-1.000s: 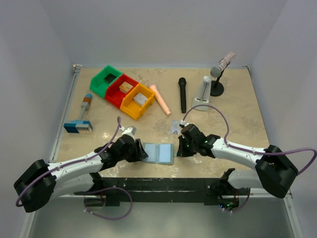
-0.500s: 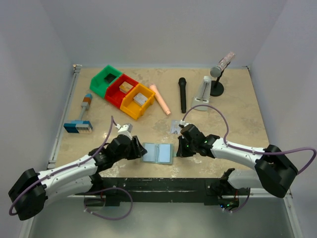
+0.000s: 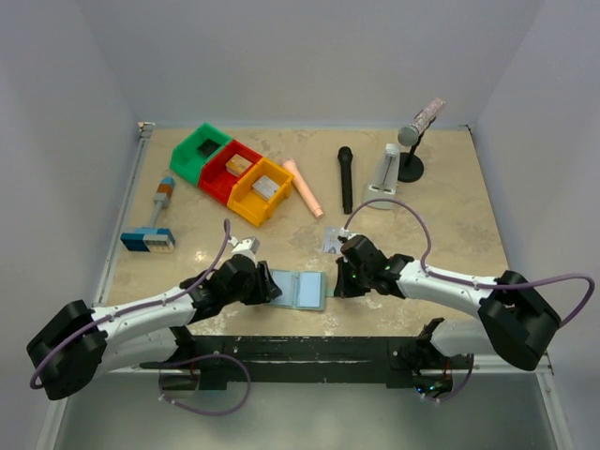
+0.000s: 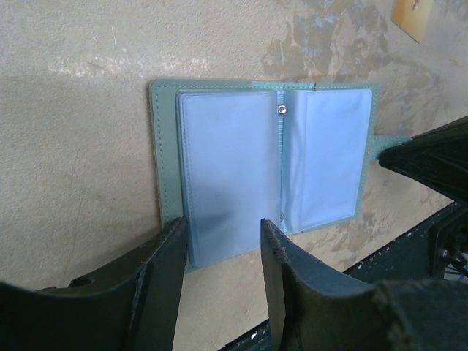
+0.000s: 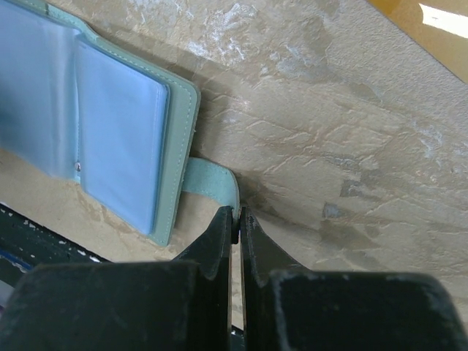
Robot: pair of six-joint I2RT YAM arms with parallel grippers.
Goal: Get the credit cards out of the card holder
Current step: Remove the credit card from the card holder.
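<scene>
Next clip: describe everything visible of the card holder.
The card holder is a pale teal bifold, soft-looking with stitched edges, lying open and flat on the table near its front edge. Inside are clear bluish pocket panels with a small metal stud at the spine; no card shows in them. The right gripper is shut on its strap tab; the open left gripper straddles the opposite panel's edge.

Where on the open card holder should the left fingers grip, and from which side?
The outer edge of the card holder facing the left gripper, approached low from that side. It lies open and flat, so only a rim can be pinched, and the right gripper seems to pinch the strap tab opposite.
</scene>
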